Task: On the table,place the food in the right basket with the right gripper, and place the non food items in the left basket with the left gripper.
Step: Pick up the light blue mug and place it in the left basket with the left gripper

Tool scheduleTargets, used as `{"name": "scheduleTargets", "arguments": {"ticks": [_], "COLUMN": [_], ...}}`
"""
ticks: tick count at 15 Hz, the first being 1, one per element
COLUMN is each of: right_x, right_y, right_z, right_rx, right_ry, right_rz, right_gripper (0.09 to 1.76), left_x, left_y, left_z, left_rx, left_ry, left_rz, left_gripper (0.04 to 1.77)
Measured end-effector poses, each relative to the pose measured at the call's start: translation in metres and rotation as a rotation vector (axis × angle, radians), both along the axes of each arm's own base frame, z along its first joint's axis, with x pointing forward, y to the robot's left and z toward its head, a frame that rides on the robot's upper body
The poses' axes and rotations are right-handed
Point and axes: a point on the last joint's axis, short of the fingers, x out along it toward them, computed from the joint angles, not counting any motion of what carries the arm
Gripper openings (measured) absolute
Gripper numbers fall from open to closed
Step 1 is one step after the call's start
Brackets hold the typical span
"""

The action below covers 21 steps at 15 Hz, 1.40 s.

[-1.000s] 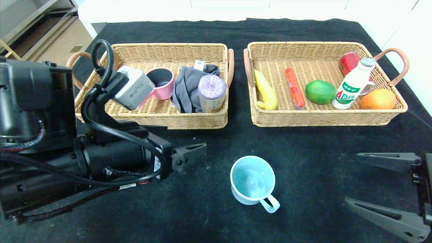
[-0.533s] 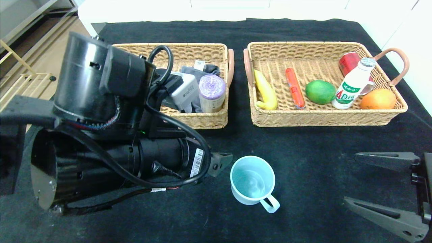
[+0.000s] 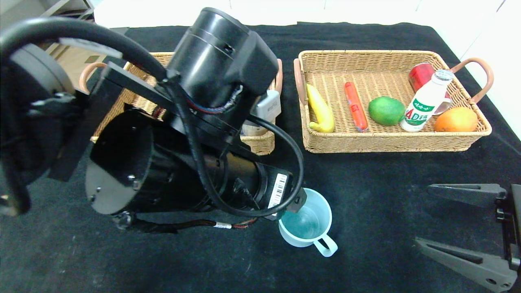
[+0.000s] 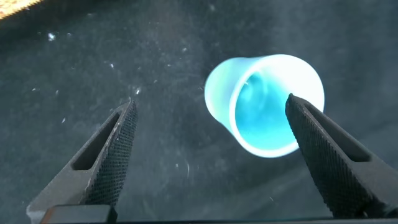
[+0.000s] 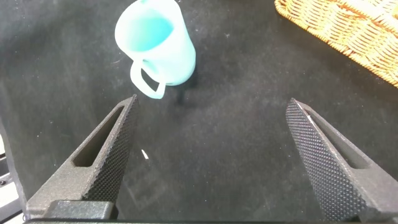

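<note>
Two baskets point(image 3: 390, 140), one blue mug point(image 3: 311, 228), two tools point(image 3: 464, 226).

You have a black cloth point(image 3: 366, 195) spread under everything, flecked with pale lint, which shows best in the left wrist view. At about 12 o'clock, beyond its far edge, runs a white surface point(image 3: 285, 10). Toward 10 o'clock you can see tan wooden flooring point(image 3: 73, 61) and part of a grey shelf unit point(image 3: 69, 6).

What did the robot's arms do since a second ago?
The left gripper swung from near the left basket over to the light blue cup, fingers open, one over its rim. Nothing was grabbed. The right gripper, the cup and the food in the right basket stayed put.
</note>
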Motion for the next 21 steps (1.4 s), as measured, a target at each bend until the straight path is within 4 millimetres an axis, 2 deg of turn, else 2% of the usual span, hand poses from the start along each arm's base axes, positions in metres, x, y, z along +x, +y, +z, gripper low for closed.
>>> {"name": "scheduleTargets", "arguments": {"ticks": [4,13,17,20,21], "right_x": [0.000,-0.001,-0.001,-0.001,-0.001], "right_y": [-0.001,-0.001,-0.002,-0.001,-0.001], "right_z": [0.001,0.001,0.001,0.001,0.001], "right_rx": [0.002,0.002,0.002,0.002,0.002], "right_ry": [-0.004,-0.007,-0.006,-0.006,-0.006], "right_rz": [-0.005,-0.008,-0.009,-0.007,-0.007], "right_gripper": [1.71,1.71,1.71,1.71,1.71], "left_x": [0.009,0.026,0.027,0.028,0.028], "left_y": [-0.014,-0.027,-0.029,-0.029,-0.029], "left_z": [-0.013,-0.040,-0.043,-0.045,-0.045], "left_rx": [0.037,0.097,0.102,0.107,0.107], "left_ry": [0.019,0.067,0.071,0.075,0.075], "left_rz": [0.003,0.021,0.022,0.023,0.023], "left_gripper": [1.72,1.72,1.10,0.78,0.51]}}
